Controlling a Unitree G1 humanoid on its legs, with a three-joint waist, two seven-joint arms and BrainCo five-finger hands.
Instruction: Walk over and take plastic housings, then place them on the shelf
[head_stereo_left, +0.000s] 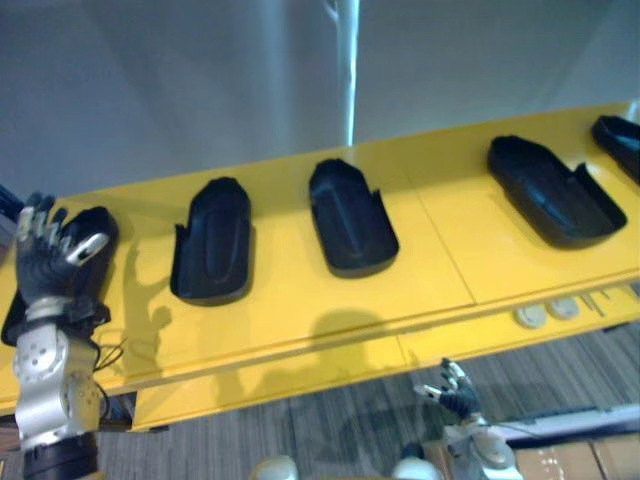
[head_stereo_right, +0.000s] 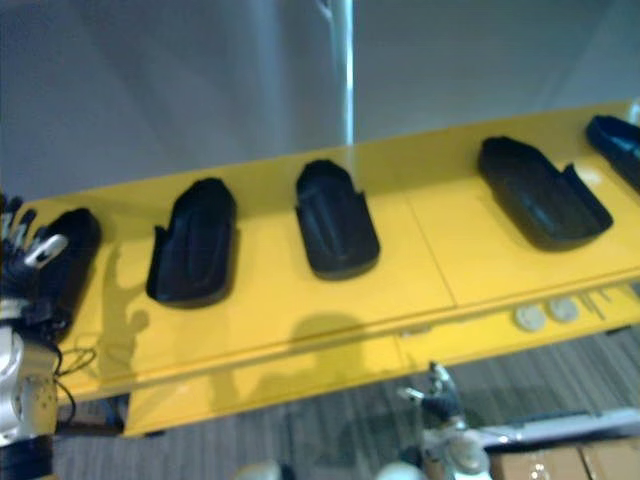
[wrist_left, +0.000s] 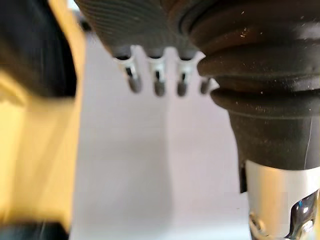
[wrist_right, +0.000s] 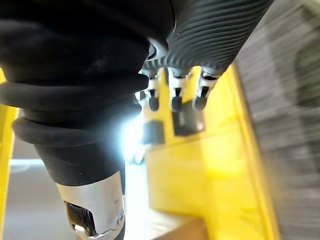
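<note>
Black housings (head_stereo_left: 350, 220) in eye views; left robot hand (head_stereo_left: 45, 255), right robot hand (head_stereo_left: 455, 392) splayed, empty.

A row runs left to right along the shelf (head_stereo_left: 440, 230): leftmost housing (head_stereo_left: 100, 222), second housing (head_stereo_left: 212, 240), middle housing (head_stereo_left: 350, 218), fourth housing (head_stereo_left: 550, 190), rightmost housing (head_stereo_left: 618, 138). My left hand (head_stereo_left: 45, 250) is before the leftmost one; my right hand (head_stereo_left: 455, 392) is nearer, below the shelf.

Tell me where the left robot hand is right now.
In the left eye view the left robot hand is raised at the far left, fingers straight, in front of the leftmost black plastic housing on the yellow shelf.
</note>
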